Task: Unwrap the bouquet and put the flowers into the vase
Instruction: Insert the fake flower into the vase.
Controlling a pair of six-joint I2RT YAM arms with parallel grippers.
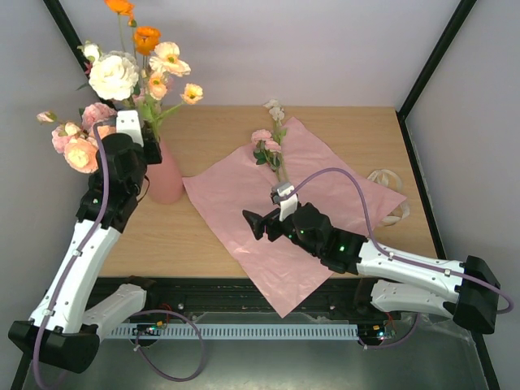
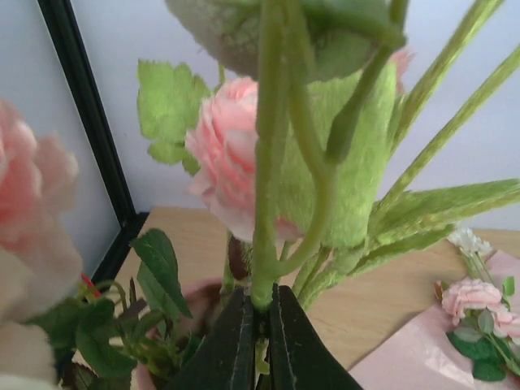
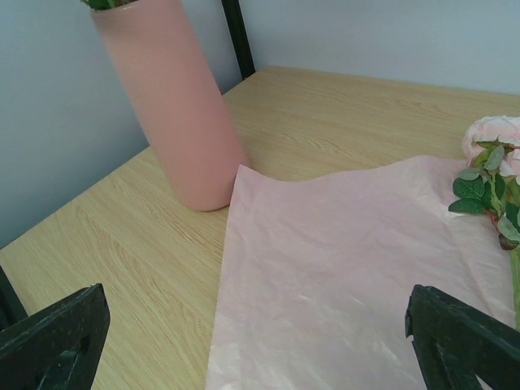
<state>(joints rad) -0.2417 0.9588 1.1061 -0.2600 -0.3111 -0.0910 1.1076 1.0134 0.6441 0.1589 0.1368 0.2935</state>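
Vase at ten o'clock: left gripper, clamped on a stem, should lower it straight; right gripper gapes.

My light wooden table carries the salmon-pink vase just below my left jaws, the pink wrapping sheet spread under my right jaws, and cream ribbon well right of them.
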